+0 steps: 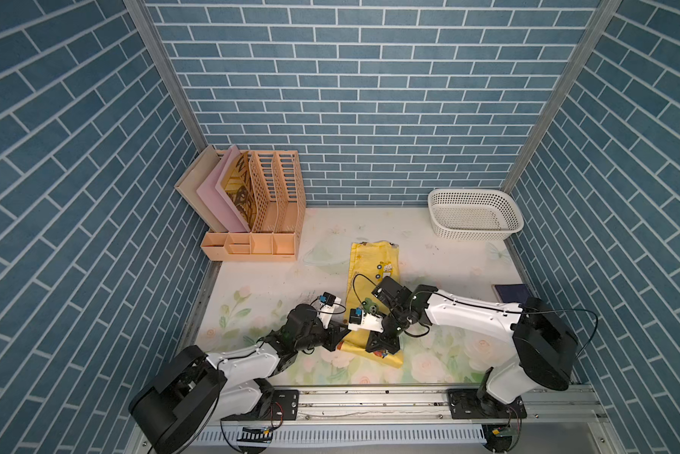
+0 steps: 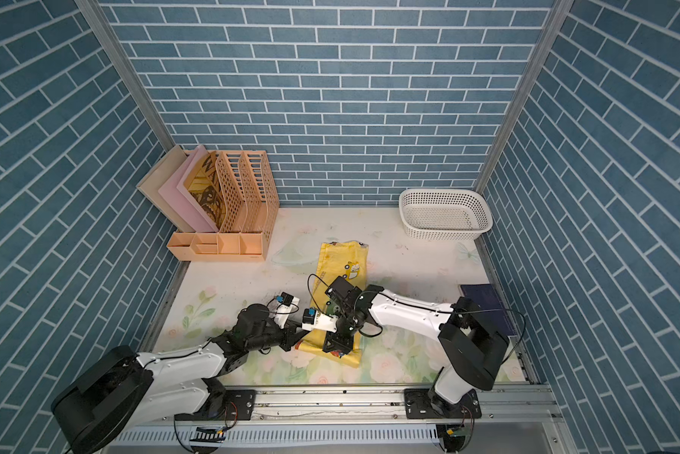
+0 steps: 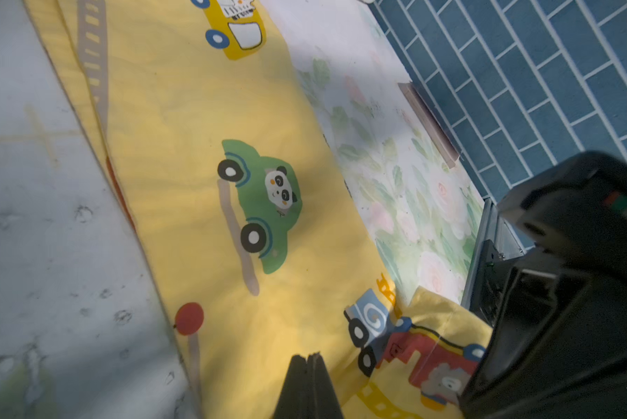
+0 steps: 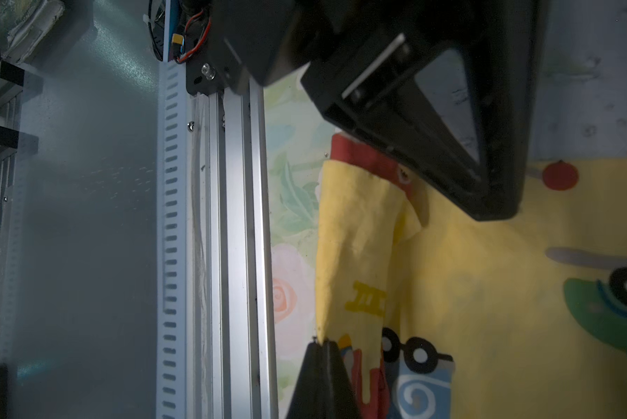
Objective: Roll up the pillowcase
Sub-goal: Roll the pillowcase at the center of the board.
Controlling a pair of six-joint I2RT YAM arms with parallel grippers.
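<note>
One small turn only at the pillowcase [image 1: 373, 267] near edge (most lies flat, unrolled); left gripper [image 3: 306, 357] and right gripper [image 4: 321, 342] fingers pressed together there.

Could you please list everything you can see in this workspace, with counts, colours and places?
pillowcase: one, bright yellow with cartoon vehicles, mid-table, near end turned over
table mat: one, pale floral, covering the table
file organiser: one, peach, far left corner
boards: three, beige, pink and brown-patterned, at the organiser's left end
basket: one, white, far right corner
book: one, dark blue, right table edge
left gripper: one, black, shut, over the pillowcase's left side
right gripper: one, black, shut on the turned-over edge
</note>
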